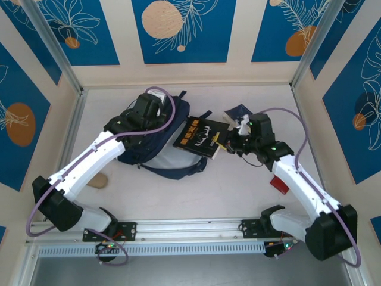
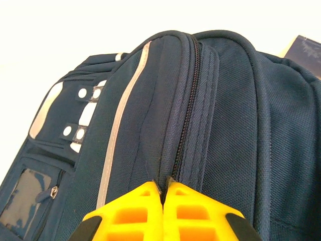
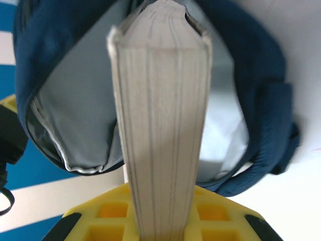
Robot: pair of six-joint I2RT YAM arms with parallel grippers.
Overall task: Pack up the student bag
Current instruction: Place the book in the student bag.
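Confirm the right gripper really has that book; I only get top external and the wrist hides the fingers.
Observer: In the right wrist view, the right gripper is shut on the book. It is held edge-on between the yellow fingers, page edge toward the camera.
Operator: Bag open ahead of it?
Observer: Yes. The student bag gapes behind the book with its light grey lining showing. The book's far end looks to be at the mouth.
Operator: Left side?
Observer: In the left wrist view, the left gripper is pinched shut on the bag's fabric, right at the zipper seam.
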